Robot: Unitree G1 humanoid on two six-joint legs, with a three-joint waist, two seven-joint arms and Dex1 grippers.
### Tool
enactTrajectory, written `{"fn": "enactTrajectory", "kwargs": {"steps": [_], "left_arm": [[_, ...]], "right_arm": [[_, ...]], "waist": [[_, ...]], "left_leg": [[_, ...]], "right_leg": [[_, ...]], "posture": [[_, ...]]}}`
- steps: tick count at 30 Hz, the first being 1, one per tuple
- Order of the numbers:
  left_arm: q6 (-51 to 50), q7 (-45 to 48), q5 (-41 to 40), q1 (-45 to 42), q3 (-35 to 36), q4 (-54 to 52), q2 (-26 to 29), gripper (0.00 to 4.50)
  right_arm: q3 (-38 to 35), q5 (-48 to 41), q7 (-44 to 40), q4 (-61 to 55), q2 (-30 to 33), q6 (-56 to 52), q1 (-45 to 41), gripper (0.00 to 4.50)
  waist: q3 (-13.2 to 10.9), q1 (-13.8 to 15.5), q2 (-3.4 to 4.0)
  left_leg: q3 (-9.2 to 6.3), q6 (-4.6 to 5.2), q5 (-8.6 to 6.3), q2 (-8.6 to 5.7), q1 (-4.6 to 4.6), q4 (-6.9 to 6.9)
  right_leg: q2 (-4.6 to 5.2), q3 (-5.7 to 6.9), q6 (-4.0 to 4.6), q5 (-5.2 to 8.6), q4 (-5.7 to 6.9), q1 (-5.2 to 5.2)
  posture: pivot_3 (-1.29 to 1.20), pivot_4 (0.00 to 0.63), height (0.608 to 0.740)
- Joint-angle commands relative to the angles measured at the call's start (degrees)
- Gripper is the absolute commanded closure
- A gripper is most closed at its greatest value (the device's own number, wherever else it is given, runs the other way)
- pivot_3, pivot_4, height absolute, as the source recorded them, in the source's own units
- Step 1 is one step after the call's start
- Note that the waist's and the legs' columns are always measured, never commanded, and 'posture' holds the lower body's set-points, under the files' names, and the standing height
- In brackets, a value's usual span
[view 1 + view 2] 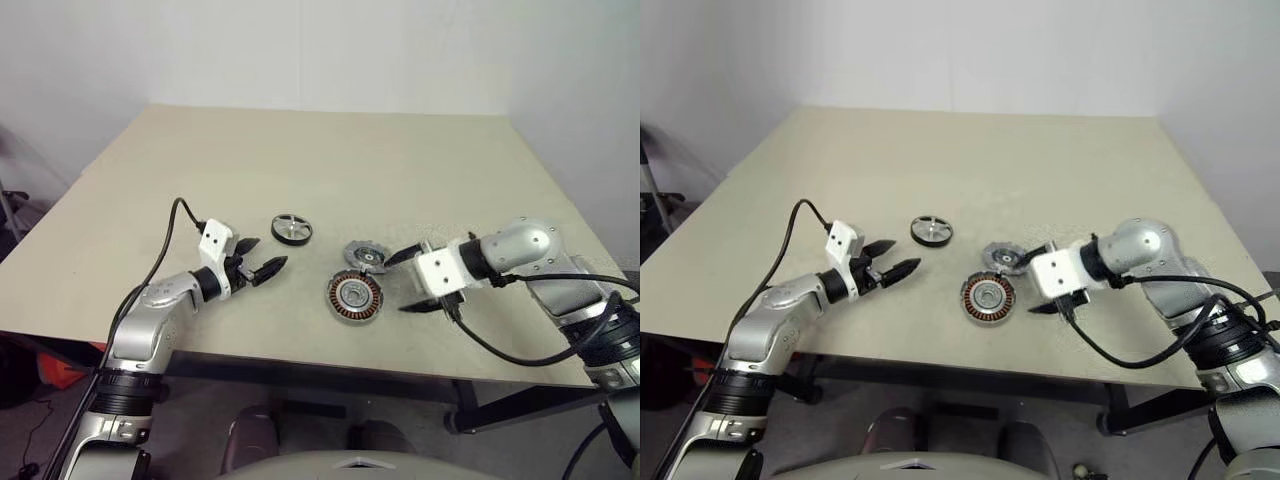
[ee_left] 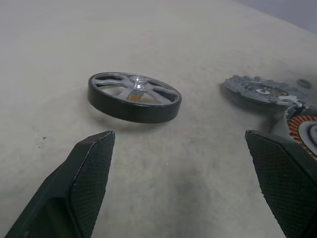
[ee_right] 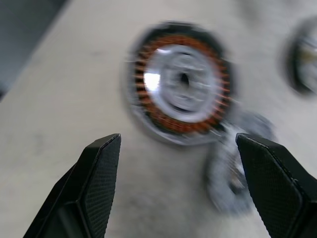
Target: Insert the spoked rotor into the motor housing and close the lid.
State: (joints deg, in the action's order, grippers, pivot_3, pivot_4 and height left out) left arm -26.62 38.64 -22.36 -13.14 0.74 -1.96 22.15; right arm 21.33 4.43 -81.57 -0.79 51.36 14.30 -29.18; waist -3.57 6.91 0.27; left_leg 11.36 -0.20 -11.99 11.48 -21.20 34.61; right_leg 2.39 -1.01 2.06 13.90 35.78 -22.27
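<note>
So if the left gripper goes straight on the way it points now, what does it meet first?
Probably the spoked rotor: it lies just ahead of the open left gripper, slightly to one side, so the fingers might pass beside it.

Beige table (image 1: 330, 160) spread beneath both sets of jaws; white wall (image 1: 300, 50) well beyond; black cable (image 1: 165, 250) trailing behind the left jaws.

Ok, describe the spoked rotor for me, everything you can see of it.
The spoked rotor is a small round wheel with a dark outer rim, silvery metal spokes and a raised silver hub. It lies flat on the tan table, apart from the other parts, with nothing touching it. The left gripper is open, empty and aimed toward it but stops short of it.
</note>
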Motion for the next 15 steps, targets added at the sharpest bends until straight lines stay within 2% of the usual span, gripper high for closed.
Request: {"fn": "enactTrajectory", "kwargs": {"steps": [1,15], "left_arm": [[1.37,-0.58,0.14,-0.63,1.28,-0.49,0.07,0.05],[1.78,-3.10,0.25,2.56,1.73,-2.38,-0.69,0.05]], "right_arm": [[1.96,3.07,-1.41,1.66,0.67,7.66,-2.66,0.67],[8.61,8.02,0.96,10.83,-9.78,10.73,-8.34,0.67]], "waist": [[0.00,-0.03,0.00],[0.01,-1.49,-0.03]], "left_leg": [[0.00,0.01,0.00,0.00,-0.01,0.02],[-0.05,0.02,-0.01,0.01,-0.02,0.16]], "right_leg": [[0.01,0.00,0.00,0.00,0.00,0.00],[0.02,0.05,0.01,-0.01,0.10,0.04]], "posture": [[0.00,0.000,0.740],[0.00,0.000,0.740]]}}
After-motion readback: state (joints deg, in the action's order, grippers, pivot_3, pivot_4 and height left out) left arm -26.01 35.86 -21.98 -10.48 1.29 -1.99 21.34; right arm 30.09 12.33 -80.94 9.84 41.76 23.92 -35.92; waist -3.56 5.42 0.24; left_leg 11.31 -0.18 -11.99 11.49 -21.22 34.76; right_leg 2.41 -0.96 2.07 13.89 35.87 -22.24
